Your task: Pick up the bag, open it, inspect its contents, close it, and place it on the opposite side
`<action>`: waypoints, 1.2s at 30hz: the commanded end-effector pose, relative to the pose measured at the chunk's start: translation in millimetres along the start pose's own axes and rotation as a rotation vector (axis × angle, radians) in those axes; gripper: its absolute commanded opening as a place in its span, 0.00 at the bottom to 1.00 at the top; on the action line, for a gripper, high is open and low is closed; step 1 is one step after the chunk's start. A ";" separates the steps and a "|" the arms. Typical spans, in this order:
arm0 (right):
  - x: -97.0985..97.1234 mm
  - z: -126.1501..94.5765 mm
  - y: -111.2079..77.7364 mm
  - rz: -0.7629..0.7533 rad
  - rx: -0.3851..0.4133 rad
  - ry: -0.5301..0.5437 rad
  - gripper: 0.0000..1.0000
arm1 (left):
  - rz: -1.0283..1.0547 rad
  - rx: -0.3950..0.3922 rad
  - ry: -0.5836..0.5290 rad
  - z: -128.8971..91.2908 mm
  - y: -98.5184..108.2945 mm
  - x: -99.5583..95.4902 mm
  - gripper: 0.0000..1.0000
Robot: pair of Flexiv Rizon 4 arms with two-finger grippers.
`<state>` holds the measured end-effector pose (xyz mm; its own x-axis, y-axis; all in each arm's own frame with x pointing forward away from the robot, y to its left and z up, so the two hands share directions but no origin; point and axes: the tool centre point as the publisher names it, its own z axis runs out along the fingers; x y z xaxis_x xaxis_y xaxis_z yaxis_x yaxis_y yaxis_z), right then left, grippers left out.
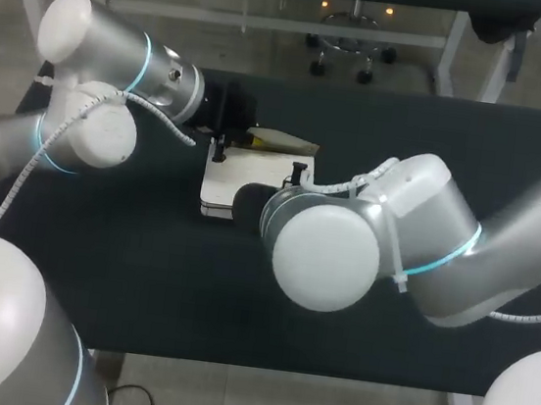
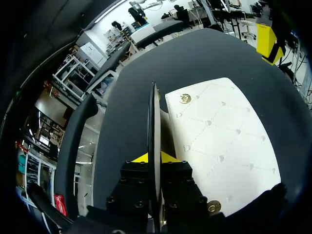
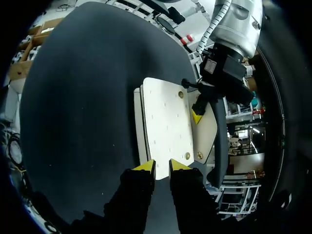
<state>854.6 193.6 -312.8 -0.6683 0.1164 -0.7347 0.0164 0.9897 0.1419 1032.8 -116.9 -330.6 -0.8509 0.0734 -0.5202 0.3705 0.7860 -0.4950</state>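
A white quilted bag (image 1: 244, 178) (image 2: 219, 141) (image 3: 165, 126) with gold snaps lies flat on the black table. Its cream flap (image 1: 283, 143) (image 2: 155, 122) (image 3: 210, 131) is lifted off the body and stands on edge. My left gripper (image 1: 221, 145) (image 2: 156, 158) (image 3: 197, 116) is shut on that flap's thin rim at the bag's far side. My right gripper (image 3: 162, 166) sits at the bag's opposite edge. Its yellow tips stand slightly apart and just touch that edge, with nothing pinched between them. In the head view my right arm's own body hides that gripper.
The black table (image 1: 143, 276) stretches wide around the bag. My right arm's elbow (image 1: 328, 254) hangs over the table's middle, just in front of the bag. My left arm (image 1: 121, 56) comes in over the far left corner.
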 end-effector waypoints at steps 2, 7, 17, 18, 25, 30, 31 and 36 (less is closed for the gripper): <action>16.3 13.3 5.8 -0.018 -0.018 -0.034 0.40 | 0.009 0.040 0.004 5.2 10.9 -1.9 0.00; 20.5 28.2 0.0 -0.010 -0.047 -0.020 0.49 | 0.015 0.044 0.039 8.0 17.9 -5.8 0.00; 13.1 59.5 -7.6 0.012 -0.048 -0.037 0.43 | 0.045 0.068 0.086 11.4 18.1 -9.0 0.00; 12.7 62.0 -7.4 0.012 -0.046 -0.039 0.42 | 0.045 0.068 0.087 11.9 18.1 -9.5 0.00; 11.2 72.5 -2.6 0.000 -0.038 -0.046 0.41 | 0.042 0.069 0.105 16.4 19.9 -10.4 0.00; 11.1 76.4 -1.6 -0.008 -0.022 -0.060 0.31 | 0.036 0.068 0.115 18.3 22.5 -10.6 0.00; 11.4 77.2 -1.6 -0.009 -0.021 -0.061 0.31 | 0.035 0.068 0.116 18.5 23.0 -10.4 0.00; 11.8 80.1 -3.7 -0.010 -0.010 -0.073 0.29 | 0.033 0.070 0.120 18.2 24.4 -9.1 0.00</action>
<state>907.4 198.3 -368.7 -0.6369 0.1088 -0.7632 0.0109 0.9912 0.1321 1054.6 -110.1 -349.9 -0.8749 0.1730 -0.4523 0.4184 0.7405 -0.5260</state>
